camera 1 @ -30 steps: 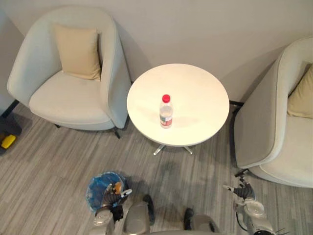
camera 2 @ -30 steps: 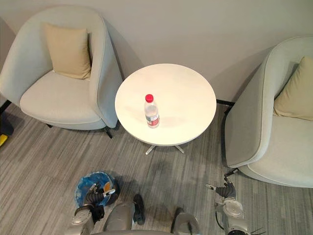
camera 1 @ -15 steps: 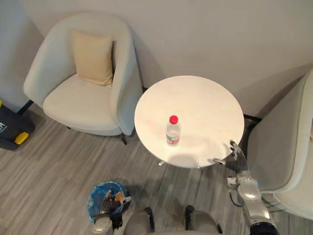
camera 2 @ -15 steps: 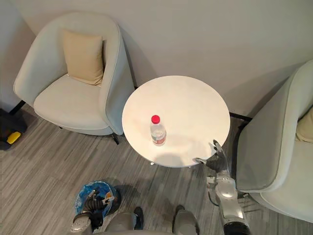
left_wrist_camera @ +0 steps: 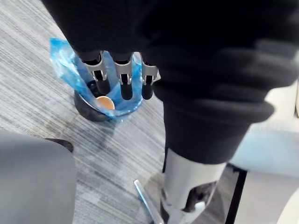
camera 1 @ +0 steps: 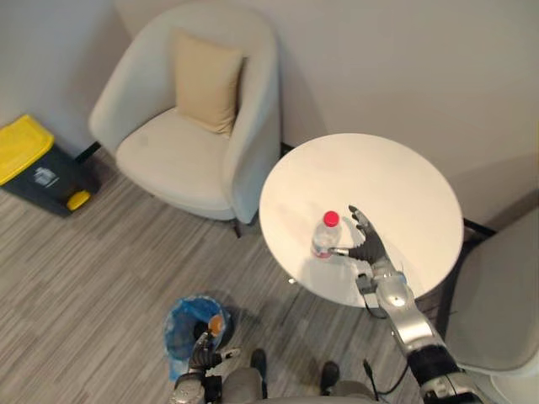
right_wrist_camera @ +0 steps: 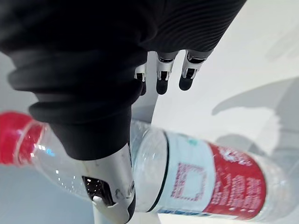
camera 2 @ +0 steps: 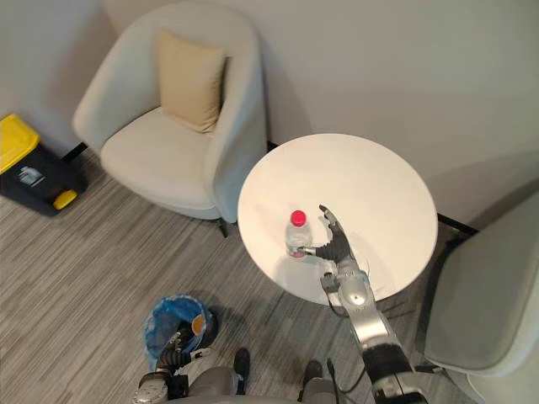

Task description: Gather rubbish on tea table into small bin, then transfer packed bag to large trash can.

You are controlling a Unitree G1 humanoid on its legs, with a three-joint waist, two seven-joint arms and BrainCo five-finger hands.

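Observation:
A clear plastic bottle (camera 1: 324, 238) with a red cap and red label stands upright on the round white tea table (camera 1: 396, 181). My right hand (camera 1: 368, 247) is over the table just right of the bottle, open, fingers straight, with the thumb reaching to the bottle's side. In the right wrist view the bottle (right_wrist_camera: 196, 175) lies right past the thumb (right_wrist_camera: 114, 198), with the fingers (right_wrist_camera: 161, 72) extended beyond it. A small bin lined with a blue bag (camera 1: 192, 318) stands on the floor and holds something orange (left_wrist_camera: 105, 102). My left hand (left_wrist_camera: 122, 80) hangs open just above it.
A pale armchair (camera 1: 173, 160) with a tan cushion (camera 1: 205, 80) stands left of the table, and another armchair (camera 1: 497, 295) on the right. A dark trash can with a yellow lid (camera 1: 29, 156) sits by the wall at far left. Grey striped carpet covers the floor.
The camera has shifted, bringing the yellow-lidded can into view. My right hand rose from the table's near edge to beside the bottle. The left hand stayed by the small bin.

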